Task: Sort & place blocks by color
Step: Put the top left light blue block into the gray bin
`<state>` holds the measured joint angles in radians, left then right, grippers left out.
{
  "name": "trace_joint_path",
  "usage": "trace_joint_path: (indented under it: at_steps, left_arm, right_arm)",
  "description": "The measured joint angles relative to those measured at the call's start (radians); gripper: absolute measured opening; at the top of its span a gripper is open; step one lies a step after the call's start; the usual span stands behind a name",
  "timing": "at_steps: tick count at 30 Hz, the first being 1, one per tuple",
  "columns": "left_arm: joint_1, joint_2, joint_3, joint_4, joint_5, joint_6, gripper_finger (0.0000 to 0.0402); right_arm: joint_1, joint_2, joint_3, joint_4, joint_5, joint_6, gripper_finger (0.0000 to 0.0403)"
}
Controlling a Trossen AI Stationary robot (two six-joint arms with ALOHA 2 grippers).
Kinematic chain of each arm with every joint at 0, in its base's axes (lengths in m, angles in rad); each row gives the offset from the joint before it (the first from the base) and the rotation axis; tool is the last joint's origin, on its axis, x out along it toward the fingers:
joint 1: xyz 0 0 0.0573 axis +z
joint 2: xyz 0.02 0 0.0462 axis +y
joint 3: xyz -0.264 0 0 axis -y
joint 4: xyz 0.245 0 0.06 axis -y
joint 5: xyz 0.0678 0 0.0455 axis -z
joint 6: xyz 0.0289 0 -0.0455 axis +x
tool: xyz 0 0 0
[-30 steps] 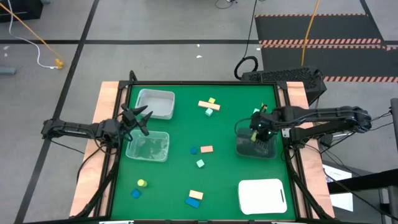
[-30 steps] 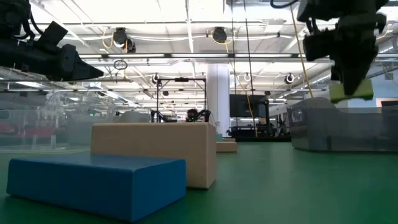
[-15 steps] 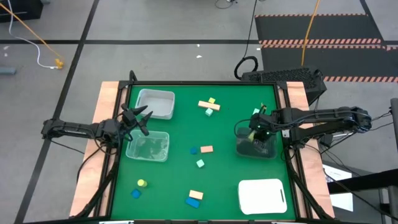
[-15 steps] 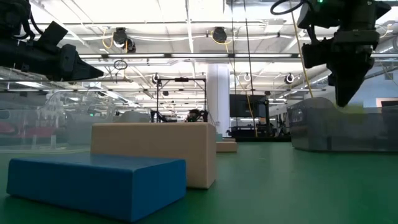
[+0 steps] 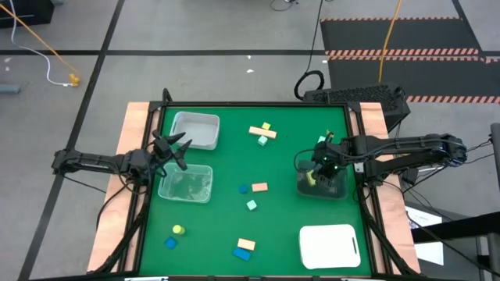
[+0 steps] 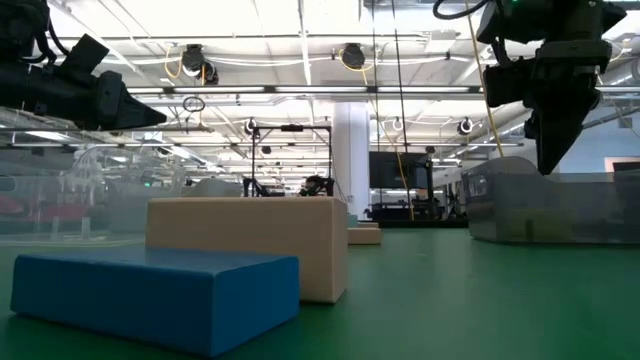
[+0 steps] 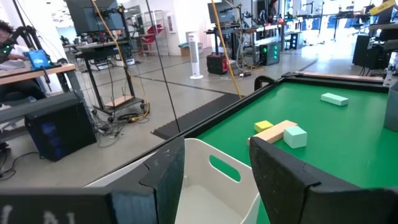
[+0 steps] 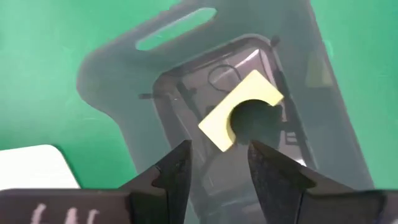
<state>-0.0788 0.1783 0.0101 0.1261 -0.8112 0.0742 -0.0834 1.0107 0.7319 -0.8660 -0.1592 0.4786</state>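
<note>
In the high view the right gripper [image 5: 322,167] hovers over the dark bin [image 5: 332,188] at right of centre, its fingers now parted and the yellow block [image 5: 310,179] dropped inside — one block sorted; the left gripper [image 5: 178,148] waits at the left, half spread, empty. The low view shows the right gripper at upper right, empty where a second ago it pinched the block. The right wrist view shows the block lying in the bin's middle — no readable writing anywhere.

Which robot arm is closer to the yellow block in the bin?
Right. The right tool hangs open just above the yellow notched block; the left tool waits across the table.
</note>
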Motion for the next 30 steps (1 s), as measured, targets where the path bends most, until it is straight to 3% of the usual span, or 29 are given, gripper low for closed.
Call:
trace_joint_path:
  at_steps: [10, 16, 23, 30]
  left_arm:
    - [0.0, 0.0, 0.0, 0.006, 0.0, 0.0, 0.0184]
    - [0.0, 0.0, 0.0, 0.138, 0.0, -0.04, 0.0184]
    - [0.008, 0.0, 0.0, 0.32, -0.052, -0.102, 0.0184]
    - [0.007, 0.0, 0.0, 0.385, 0.02, -0.119, 0.0184]
  right_arm:
    - [0.0, 0.0, 0.0, 0.234, -0.003, 0.117, 0.0147]
    - [0.0, 0.0, 0.0, 0.395, 0.004, 0.165, 0.0146]
    - [0.0, 0.0, 0.0, 0.588, 0.16, 0.213, 0.0146]
    - [-0.002, 0.0, 0.0, 0.716, 0.288, 0.217, 0.0146]
